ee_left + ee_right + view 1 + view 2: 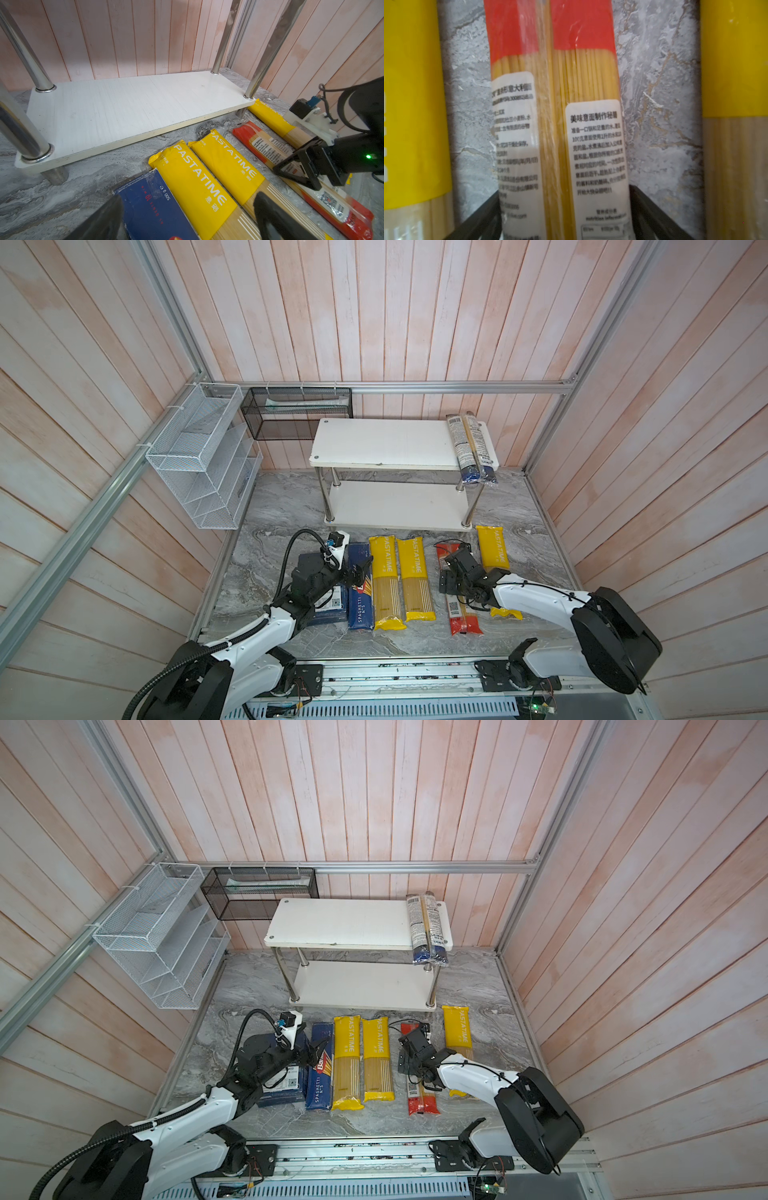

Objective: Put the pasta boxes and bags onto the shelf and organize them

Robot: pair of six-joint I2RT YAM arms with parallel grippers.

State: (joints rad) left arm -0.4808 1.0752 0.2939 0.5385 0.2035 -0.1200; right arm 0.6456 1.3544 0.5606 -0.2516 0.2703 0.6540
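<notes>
My right pincer (pixel 565 188), spread, straddles the red-ended bag (pixel 556 62), yellow bags (pixel 415 104) close on both flanks (narrow tabletop (pixel 467 104) gaps); left pincer (pixel 188 197) spread over the narrow box (pixel 149 207).

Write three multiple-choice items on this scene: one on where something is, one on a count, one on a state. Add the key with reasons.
1. Where does the dark-blue-ended bag lie?
A) on the shelf's top board
B) on its lower board
C) in the white wire rack

2. How many yellow PASTATIME bags lie on the table?
A) two
B) three
C) four

3. The red-ended bag is:
A) lifted clear
B) standing on end
C) lying flat under the right gripper

Key:
1 A: it rests along that board's end.
2 B: two lie side by side, and a third lies beyond the red-ended bag.
3 C: it lies flat on the marble, with open jaws on either side.
</notes>
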